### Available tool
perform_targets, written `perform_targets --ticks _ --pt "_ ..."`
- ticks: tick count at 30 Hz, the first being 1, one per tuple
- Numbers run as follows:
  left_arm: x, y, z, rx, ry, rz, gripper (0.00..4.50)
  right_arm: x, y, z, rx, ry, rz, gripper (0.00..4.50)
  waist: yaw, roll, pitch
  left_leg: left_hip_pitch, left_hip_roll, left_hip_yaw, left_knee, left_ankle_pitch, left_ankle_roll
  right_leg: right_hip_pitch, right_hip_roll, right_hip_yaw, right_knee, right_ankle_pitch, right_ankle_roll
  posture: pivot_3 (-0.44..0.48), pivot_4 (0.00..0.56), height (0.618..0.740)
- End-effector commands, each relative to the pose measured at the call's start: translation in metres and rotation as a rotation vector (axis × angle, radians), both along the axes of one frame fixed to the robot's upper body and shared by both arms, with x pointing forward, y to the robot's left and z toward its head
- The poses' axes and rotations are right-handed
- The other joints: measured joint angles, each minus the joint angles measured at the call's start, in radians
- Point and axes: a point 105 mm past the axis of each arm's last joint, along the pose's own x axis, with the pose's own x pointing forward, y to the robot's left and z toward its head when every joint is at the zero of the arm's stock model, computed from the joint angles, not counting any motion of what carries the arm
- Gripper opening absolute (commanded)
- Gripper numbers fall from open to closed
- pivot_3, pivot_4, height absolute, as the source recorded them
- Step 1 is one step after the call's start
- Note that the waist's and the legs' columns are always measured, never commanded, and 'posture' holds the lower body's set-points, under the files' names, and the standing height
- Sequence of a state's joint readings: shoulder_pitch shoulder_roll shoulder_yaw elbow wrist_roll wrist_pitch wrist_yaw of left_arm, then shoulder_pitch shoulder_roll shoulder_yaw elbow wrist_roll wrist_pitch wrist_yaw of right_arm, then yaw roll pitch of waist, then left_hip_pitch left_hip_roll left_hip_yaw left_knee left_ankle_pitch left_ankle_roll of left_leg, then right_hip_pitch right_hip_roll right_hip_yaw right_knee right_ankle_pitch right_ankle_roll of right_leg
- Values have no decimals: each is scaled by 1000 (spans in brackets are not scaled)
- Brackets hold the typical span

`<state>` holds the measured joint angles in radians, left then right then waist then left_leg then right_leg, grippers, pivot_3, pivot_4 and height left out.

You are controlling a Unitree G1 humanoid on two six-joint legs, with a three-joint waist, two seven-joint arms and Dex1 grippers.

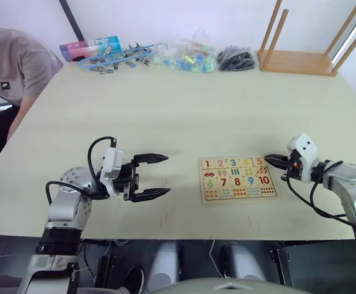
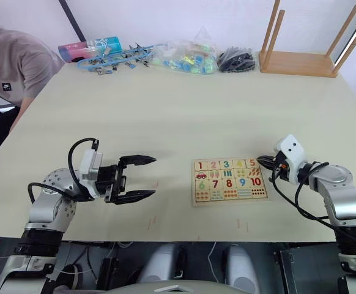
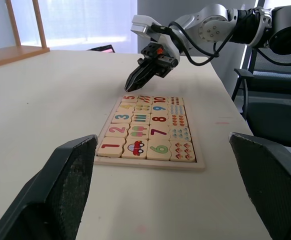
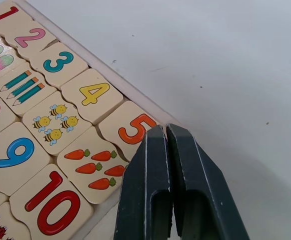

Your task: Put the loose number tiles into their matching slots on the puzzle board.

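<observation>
Five number tiles (image 4: 60, 65), 1 through 5, fill the upper row of slots in the puzzle board (image 1: 239, 179) near the tabletop's front edge. Left gripper (image 1: 156, 176) hovers wide open and empty; right gripper (image 1: 270, 160), fingers pressed together, sits just beside the board's 5 corner.

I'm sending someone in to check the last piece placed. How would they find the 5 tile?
Start at the puzzle board on the near part of the table, in front of the robot. Follow its far row of digits 1 to 5 toward the robot's right: the 5 tile sits in the end corner. It is the orange-red digit beside the yellow 4, with the shut right tool at its edge.
</observation>
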<state>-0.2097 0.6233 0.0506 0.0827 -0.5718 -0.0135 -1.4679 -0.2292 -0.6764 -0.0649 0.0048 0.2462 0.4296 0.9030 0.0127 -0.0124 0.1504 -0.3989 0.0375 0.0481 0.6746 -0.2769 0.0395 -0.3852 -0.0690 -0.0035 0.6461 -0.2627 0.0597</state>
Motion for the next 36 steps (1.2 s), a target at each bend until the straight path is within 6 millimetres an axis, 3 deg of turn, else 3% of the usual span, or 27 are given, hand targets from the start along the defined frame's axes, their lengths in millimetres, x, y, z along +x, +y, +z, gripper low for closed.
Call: perform_targets --ticks 1,36 --pt "0 3 8 9 -36 -3 4500 -1 0 2 7 -22 3 101 0 0 0 0 0 0 0 0 0 0 0 0 0 0 0 0 150 737" --pt "-1 0 8 5 -34 -7 4500 -7 24 -10 3 13 80 101 -1 0 0 0 0 0 0 0 0 0 0 0 0 0 0 0 150 737"
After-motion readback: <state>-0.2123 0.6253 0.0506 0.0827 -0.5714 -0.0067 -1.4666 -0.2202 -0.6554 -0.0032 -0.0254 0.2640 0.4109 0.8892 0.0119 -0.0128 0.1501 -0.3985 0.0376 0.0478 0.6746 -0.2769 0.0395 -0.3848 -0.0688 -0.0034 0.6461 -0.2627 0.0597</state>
